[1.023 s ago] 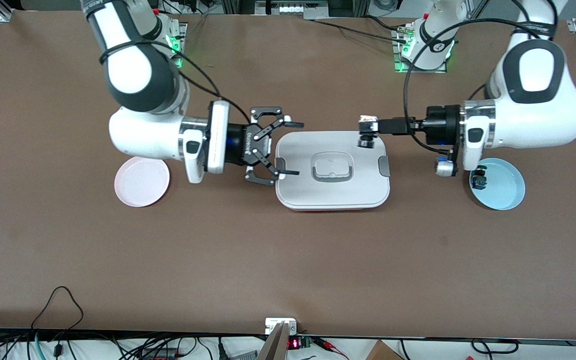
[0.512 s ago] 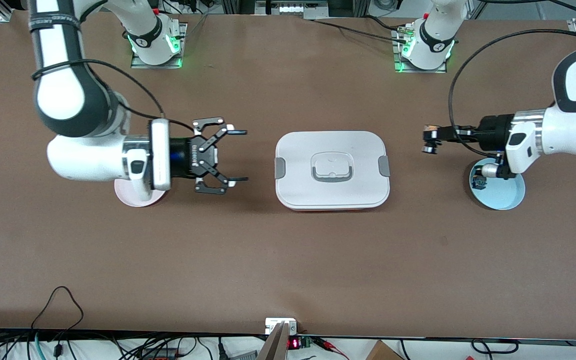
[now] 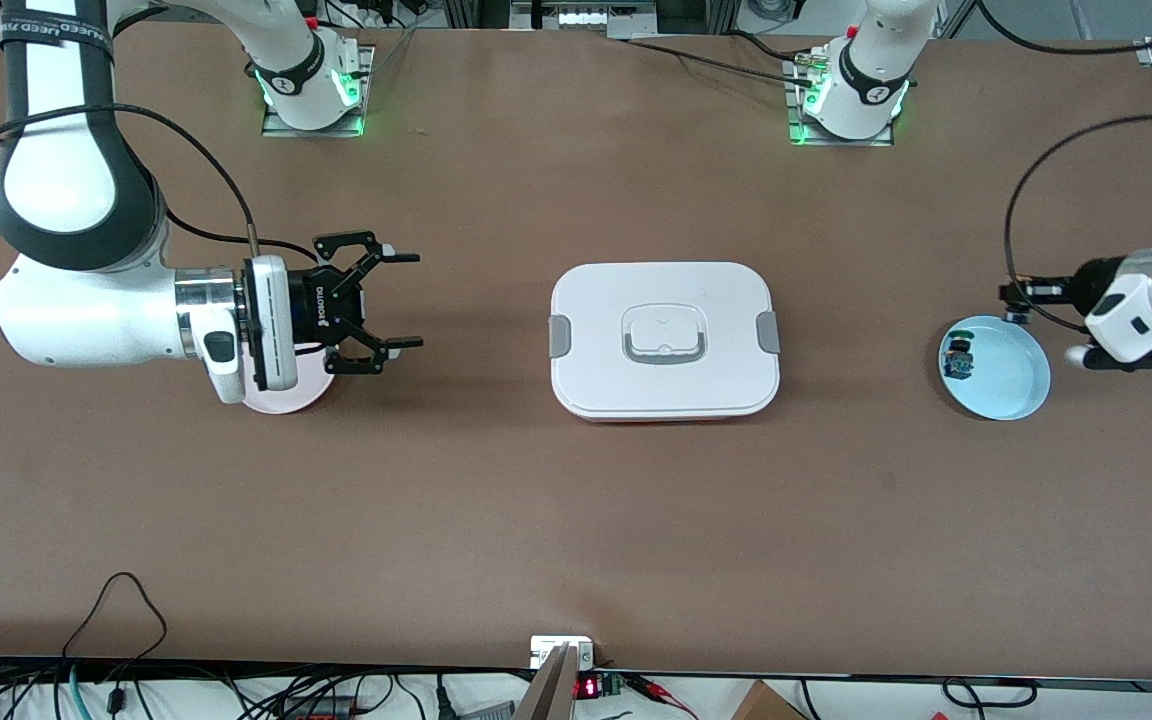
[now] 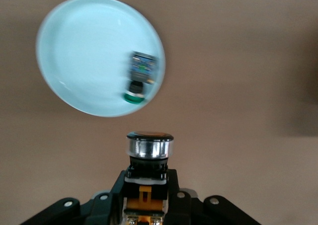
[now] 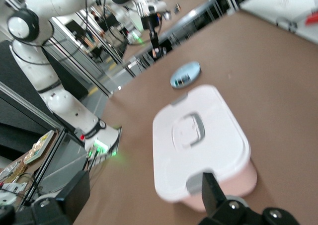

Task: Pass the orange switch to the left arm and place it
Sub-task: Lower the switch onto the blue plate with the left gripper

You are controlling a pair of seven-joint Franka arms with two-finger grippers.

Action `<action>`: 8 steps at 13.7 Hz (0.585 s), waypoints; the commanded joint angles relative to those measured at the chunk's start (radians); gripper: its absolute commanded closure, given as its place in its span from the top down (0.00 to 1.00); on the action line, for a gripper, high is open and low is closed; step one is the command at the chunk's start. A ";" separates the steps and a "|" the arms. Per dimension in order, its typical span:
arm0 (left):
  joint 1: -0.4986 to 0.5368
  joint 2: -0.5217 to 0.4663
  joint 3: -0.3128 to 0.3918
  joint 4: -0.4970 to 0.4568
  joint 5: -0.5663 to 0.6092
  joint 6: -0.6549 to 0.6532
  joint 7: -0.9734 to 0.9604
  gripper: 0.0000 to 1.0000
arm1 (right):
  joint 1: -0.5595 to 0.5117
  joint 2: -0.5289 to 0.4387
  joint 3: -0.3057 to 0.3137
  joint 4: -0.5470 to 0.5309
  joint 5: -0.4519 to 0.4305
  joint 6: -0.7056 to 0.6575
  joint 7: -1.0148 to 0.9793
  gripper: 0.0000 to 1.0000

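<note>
Holding the orange switch [image 4: 148, 158] clamped in my left gripper [image 3: 1014, 297] above the blue plate [image 3: 1021, 385], right gripper [image 3: 391, 300] spread wide and empty over the pink plate [image 3: 281, 402], I worry a low crossing clips the box [image 3: 664, 340].

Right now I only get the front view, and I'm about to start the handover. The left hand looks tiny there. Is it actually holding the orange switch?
Observer: Yes. The left wrist view shows the left hand shut on the orange switch, gripped at its orange section.
Operator: What's that bit in the blue plate?
Observer: The green-capped part, lying near the rim.
Operator: What does the right hand camera face?
Observer: The box, with one grey clip nearest to it.
</note>
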 commanded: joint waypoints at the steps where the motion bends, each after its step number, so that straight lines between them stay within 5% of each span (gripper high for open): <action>1: 0.039 0.126 -0.017 0.014 0.117 0.104 0.002 0.00 | -0.008 -0.035 0.003 -0.012 -0.160 0.006 0.203 1.00; 8: 0.040 0.275 -0.008 0.027 0.332 0.230 -0.126 0.00 | -0.009 -0.056 0.011 0.054 -0.579 -0.014 0.901 1.00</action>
